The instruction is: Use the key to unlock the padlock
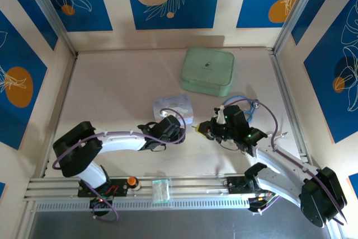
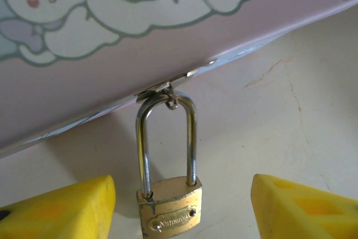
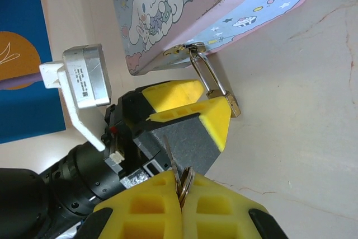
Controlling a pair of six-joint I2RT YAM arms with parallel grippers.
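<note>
The brass-gold padlock lies on the table, its silver shackle hooked through the clasp of the pastel cartoon tin. My left gripper is open, with one yellow finger on each side of the lock body and not touching it. In the right wrist view, my right gripper is shut on the thin silvery key and its ring. The blade points toward the left gripper, whose finger half hides the padlock. From above, the two grippers nearly meet.
A mint-green case lies at the back of the table, beyond the tin. Blue patterned walls close in the table on three sides. A small clear container rests on the front rail between the arm bases.
</note>
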